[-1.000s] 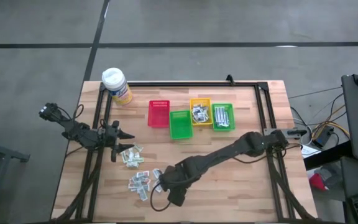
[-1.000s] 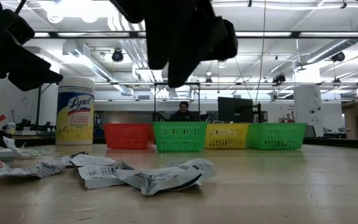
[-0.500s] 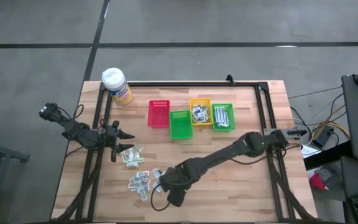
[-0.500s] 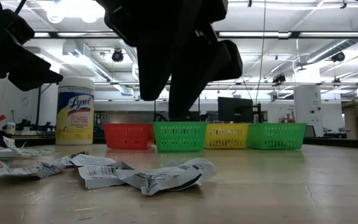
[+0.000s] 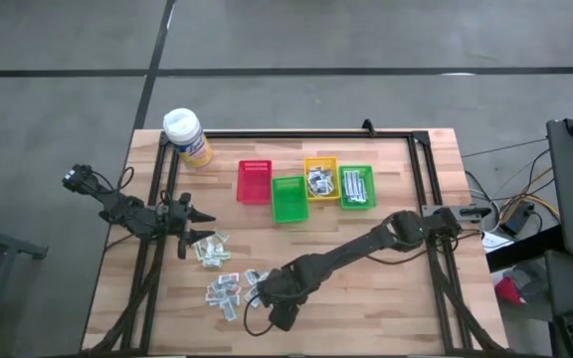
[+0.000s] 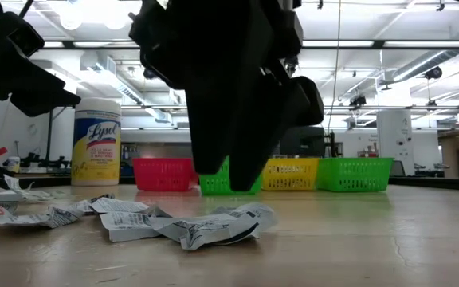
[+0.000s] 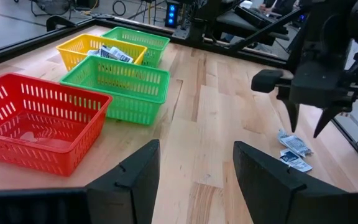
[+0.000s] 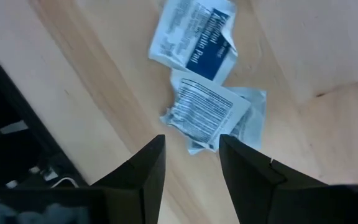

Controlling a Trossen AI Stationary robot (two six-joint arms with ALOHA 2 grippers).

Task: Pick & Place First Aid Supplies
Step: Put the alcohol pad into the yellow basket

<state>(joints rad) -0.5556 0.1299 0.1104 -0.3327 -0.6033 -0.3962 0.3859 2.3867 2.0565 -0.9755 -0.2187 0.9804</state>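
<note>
Right wrist view: right gripper (image 8: 188,163), parted and empty, over three packets (image 8: 202,111)

The right gripper (image 5: 270,306) hangs low, fingers (image 8: 143,169) parted and empty. The left gripper (image 5: 203,217) waits open, off to the side.

four bins (image 5: 288,198), one wipes canister (image 5: 186,136), many loose packets (image 5: 223,289).

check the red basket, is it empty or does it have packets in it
Empty. The red basket shows only its bare slotted floor in the left wrist view, unlike the yellow basket, which holds packets.
</note>
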